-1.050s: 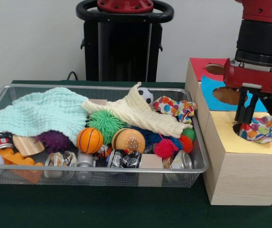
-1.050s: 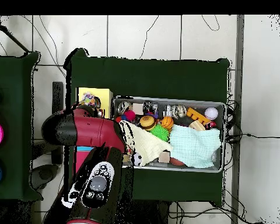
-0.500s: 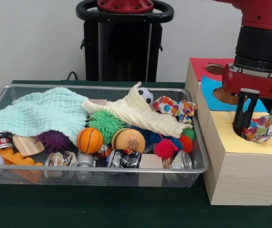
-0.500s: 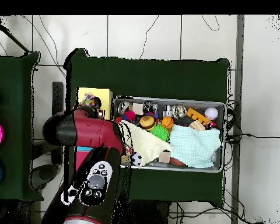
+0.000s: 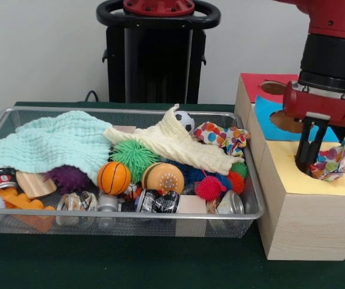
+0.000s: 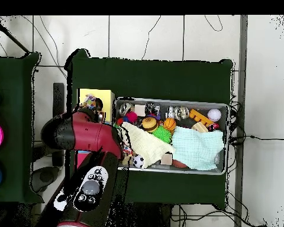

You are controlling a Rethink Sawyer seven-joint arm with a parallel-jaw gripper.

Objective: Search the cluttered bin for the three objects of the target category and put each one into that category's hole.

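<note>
1. The step in hand looks like stuffing the polka-dot cloth [image 5: 332, 162] into the hole in the yellow panel [image 5: 317, 180] of the wooden box [image 5: 292, 223], which stands just beside the wire bin [image 5: 160, 214] on the green worktop [image 5: 130, 265].
2. The cloth is only partly in: it sits at the hole, but a bunched wing stands up over the panel on the side away from the bin.
3. To do this well, I judge the push should go straight down through the hole's middle, and the loose wing may need a second poke so it does not catch on the rim.
4. The end effector [image 5: 307, 162] hangs upright over the hole, its dark fingers [image 5: 305, 147] reaching down to the opening and touching the cloth's edge.
5. Whether it grips the cloth or has let go I cannot tell; the tips are hidden at the hole and the fabric.
6. A second polka-dot cloth [image 5: 223, 137] lies in the bin near the box, beside the cream cloth [image 5: 172, 144], with the mint cloth [image 5: 55, 144] at the bin's far end; which are targets is only a guess.
</note>
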